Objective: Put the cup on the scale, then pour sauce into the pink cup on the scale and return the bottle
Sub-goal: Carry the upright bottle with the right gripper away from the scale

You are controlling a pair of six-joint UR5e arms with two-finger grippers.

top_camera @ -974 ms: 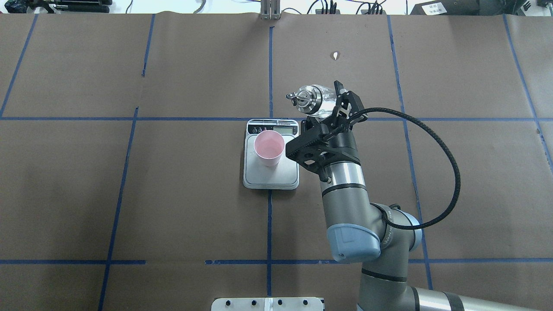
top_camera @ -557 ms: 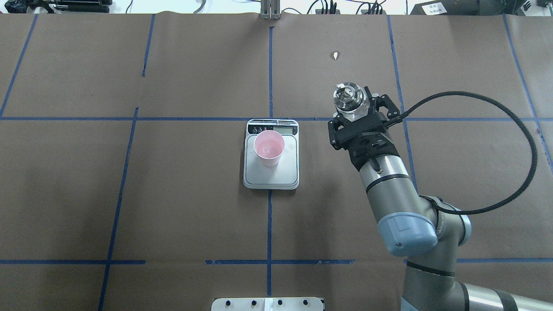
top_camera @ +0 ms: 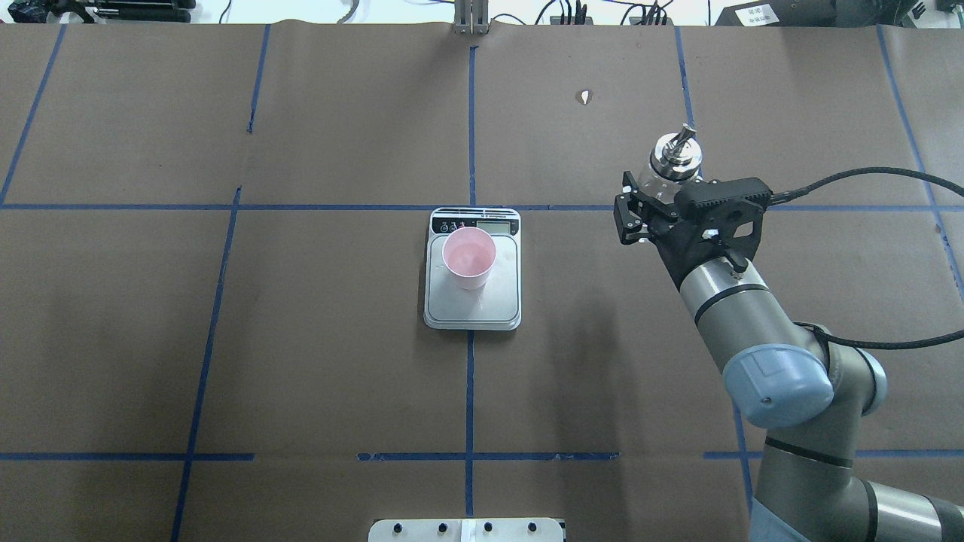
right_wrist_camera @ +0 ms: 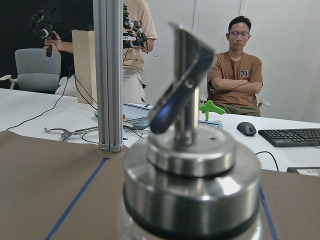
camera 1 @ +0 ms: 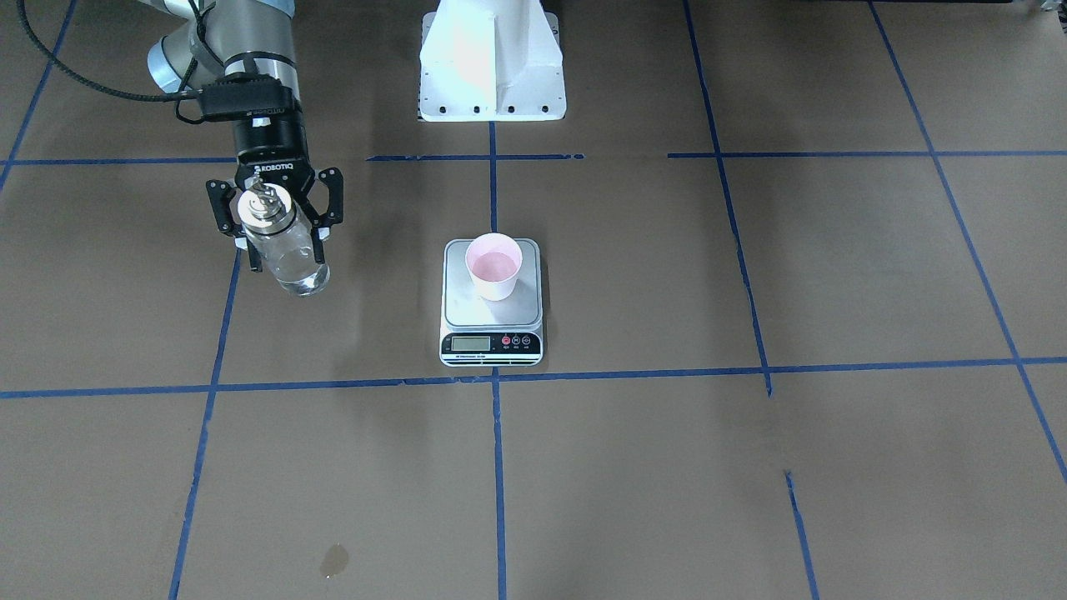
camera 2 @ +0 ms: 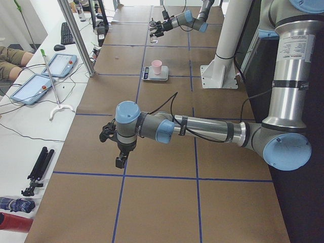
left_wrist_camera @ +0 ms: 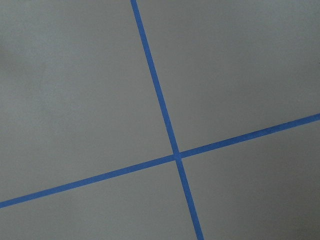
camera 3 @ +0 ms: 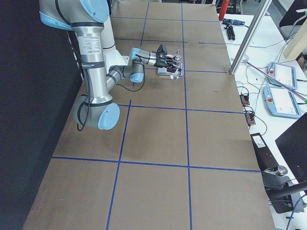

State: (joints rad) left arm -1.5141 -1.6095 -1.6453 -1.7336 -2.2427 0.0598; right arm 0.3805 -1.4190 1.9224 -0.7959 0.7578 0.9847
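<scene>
My right hand (top_camera: 654, 202) is clenched around the small clear glass bottle with the shiny metal collar and thin pour spout (top_camera: 672, 159), fingers on either side of the glass body below the collar. Taking the overhead view as the dial, with 12 o'clock on the bench's far side, the bottle is at about 2 o'clock from the flat steel-topped kitchen scale (top_camera: 493, 307), well apart from it. It looks close to upright, its spout slanting toward 1 o'clock. Its base is held well clear of the brown paper-covered bench with blue tape lines (top_camera: 301, 339). The glass looks clear all the way through, so I cannot make out the sauce level. The small tapered pink paper cup (top_camera: 468, 257) stands upright on the scale's platform, toward the 12 o'clock end, just beside the black strip with the grey display and red buttons (top_camera: 476, 224). My left hand (camera 2: 107, 133) hovers over the bench far from the scale; I see it only from the side, so I cannot tell whether it is released or clenched. Its wrist camera shows only brown paper and crossing tape.
</scene>
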